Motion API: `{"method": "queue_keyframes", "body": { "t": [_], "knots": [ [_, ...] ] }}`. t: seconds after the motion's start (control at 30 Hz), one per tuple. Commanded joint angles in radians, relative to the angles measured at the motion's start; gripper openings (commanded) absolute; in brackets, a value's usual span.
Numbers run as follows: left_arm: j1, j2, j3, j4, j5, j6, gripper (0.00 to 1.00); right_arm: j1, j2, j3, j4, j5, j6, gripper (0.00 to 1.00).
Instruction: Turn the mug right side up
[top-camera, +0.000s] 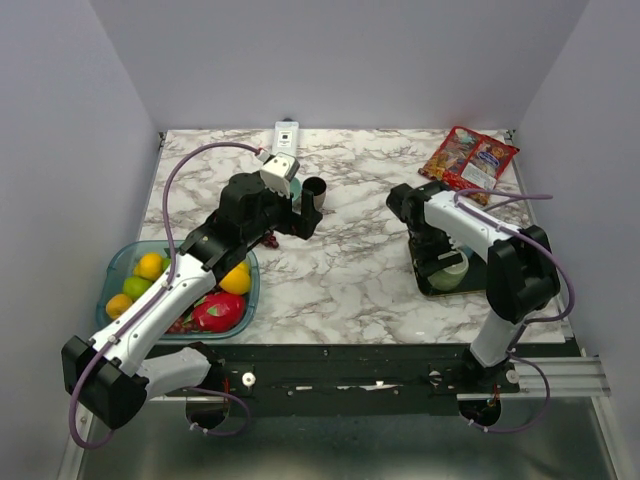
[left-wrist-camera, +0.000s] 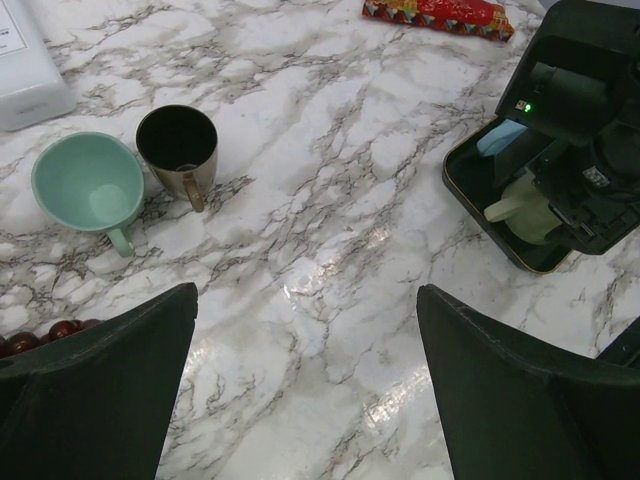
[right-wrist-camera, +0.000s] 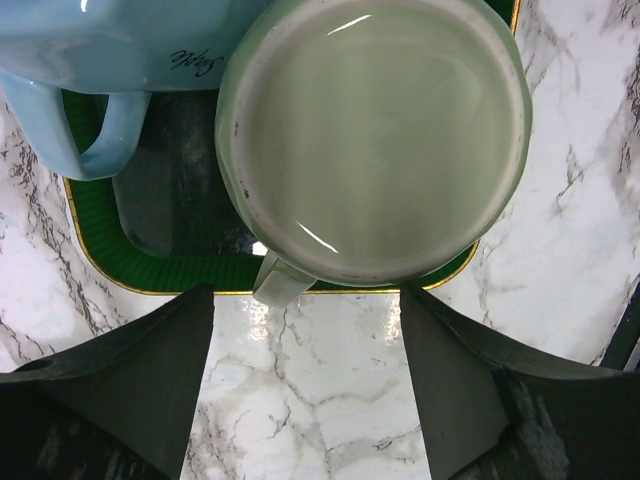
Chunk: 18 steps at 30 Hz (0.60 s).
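The mug (right-wrist-camera: 372, 140) sits base-up on the tray (right-wrist-camera: 170, 270), not yet turned; the right gripper (right-wrist-camera: 305, 300) hangs over it, jaws apart, gripping nothing; the left gripper (left-wrist-camera: 305, 295) gapes wide, idle.

I see the marble-patterned worktop (top-camera: 350, 260) carrying a green square tray (right-wrist-camera: 100, 250), teal plastic tub (top-camera: 118, 258), red snack packets (top-camera: 468, 158), white box (top-camera: 286, 132), mint ceramic cup (left-wrist-camera: 88, 182) and dark metal cup (left-wrist-camera: 177, 140).
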Motion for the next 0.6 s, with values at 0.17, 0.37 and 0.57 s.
{"method": "queue_keyframes", "body": {
  "t": [0.17,0.37,0.57],
  "knots": [
    [0.004,-0.034,-0.032,0.04,-0.036,0.015,0.99,-0.027,-0.031,-0.081,-0.121,0.019,0.286,0.79],
    [0.004,-0.04,-0.041,0.046,-0.041,0.014,0.99,-0.041,-0.063,-0.152,-0.097,0.014,0.273,0.72],
    [0.002,-0.038,-0.045,0.049,-0.046,0.014,0.99,-0.041,-0.102,-0.19,-0.078,0.016,0.253,0.63]
  ]
}}
